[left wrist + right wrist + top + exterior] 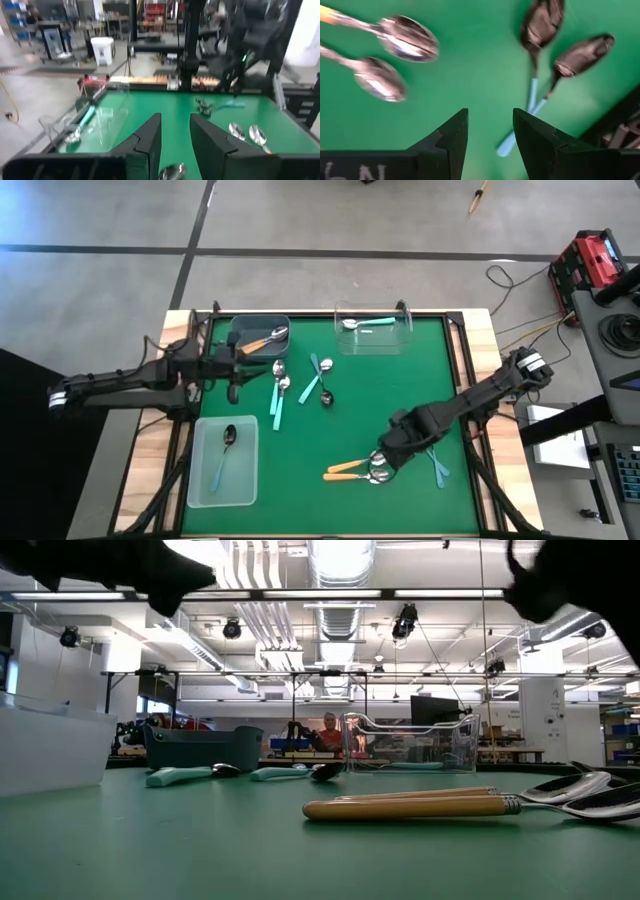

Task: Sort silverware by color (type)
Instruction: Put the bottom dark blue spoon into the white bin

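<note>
Orange-handled spoons (352,470), pair, lower centre of high view, bowls near right gripper (380,467). Fingers parted, nothing between them. Dark light-blue-handled spoons (555,60) just beside. Left gripper (233,367) by grey bin (240,327) upper left, narrow gap, empty. Step judged: reaching for dark light-blue-handled spoon. Next: descend, straddle handle, close, carry to pale bin lower left.

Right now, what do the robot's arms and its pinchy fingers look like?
Both arms are dark, nearly black and jointed, each with a white band near its far end. The left gripper and right gripper each have two chunky black wedge-shaped fingers. Faint white lettering shows beside the right one's fingers.
</note>
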